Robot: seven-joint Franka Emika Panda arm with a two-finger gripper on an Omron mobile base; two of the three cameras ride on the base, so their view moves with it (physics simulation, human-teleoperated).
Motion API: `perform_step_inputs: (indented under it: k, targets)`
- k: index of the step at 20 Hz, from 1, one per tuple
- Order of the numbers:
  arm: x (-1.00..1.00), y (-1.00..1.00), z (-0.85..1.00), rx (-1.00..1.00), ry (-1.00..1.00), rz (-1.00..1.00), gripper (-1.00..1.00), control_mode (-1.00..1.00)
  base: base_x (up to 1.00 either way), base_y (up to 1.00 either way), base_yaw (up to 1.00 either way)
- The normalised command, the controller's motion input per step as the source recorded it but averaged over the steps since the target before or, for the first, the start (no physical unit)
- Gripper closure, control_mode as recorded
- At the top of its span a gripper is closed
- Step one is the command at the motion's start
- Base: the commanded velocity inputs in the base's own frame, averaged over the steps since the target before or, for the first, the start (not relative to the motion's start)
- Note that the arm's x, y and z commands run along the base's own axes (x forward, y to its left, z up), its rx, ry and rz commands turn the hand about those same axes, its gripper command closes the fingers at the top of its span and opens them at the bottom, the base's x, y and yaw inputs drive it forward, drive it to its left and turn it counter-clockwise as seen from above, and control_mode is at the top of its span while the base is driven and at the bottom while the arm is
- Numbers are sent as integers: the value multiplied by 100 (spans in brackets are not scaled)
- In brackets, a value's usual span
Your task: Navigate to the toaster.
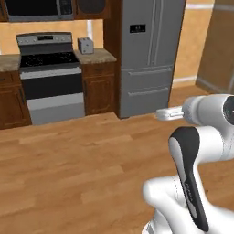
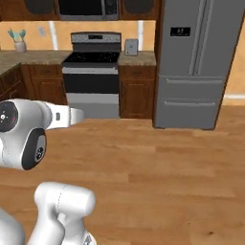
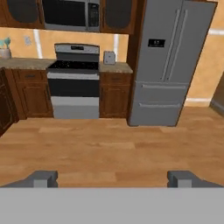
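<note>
Grey-silver toaster (image 1: 85,45), speckled tan counter (image 1: 98,56), grey fridge (image 1: 151,50), brown cabinets (image 1: 98,87)

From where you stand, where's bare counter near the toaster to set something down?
On the short counter between stove and fridge, the toaster sits at the back; the strip in front and the fridge-side patch look bare. Left of the stove, a plant pot stands at the back.

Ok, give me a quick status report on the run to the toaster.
Gripper open, holding nothing. Toaster on the counter between stove and fridge, across the room. Bare wood floor between, nothing blocking.
</note>
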Motion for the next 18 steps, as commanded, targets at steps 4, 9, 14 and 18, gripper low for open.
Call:
perform_step_inputs:
  k: [4,9,14,18]
  targets:
    - [0,0,0,0,0,0,-100,100,97,-64,58]
    - [0,0,0,0,0,0,-100,100,100,-77,35]
    - [0,0,0,0,0,0,-100,100,100,-87,26]
    - [0,0,0,0,0,0,-100,100,100,-62,6]
